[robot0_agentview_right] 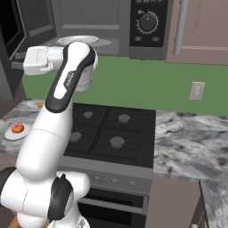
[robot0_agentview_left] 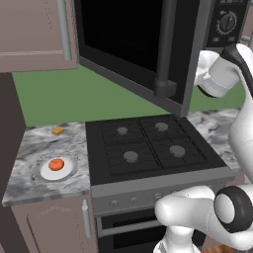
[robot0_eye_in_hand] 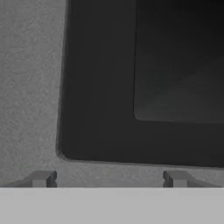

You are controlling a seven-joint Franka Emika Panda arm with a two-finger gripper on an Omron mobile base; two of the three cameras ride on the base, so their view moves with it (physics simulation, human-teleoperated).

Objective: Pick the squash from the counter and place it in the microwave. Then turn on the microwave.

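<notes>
Two pincer fingertips (robot0_eye_in_hand: 41, 178) wide apart

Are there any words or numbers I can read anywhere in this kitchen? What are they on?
No text here can be read.
Microwave control panel: small pale marks ring the round dial, too blurred to read.
Stove front knobs: no readable labels.
Wall outlet: no lettering visible.

wall: flat green backsplash (robot0_agentview_right: 142, 91), white outlet plate (robot0_agentview_right: 197, 91)
cabinets: brownish upper doors (robot0_agentview_left: 29, 29) with grey bar handles
stove: black four-burner hob (robot0_agentview_left: 148, 146)
</notes>
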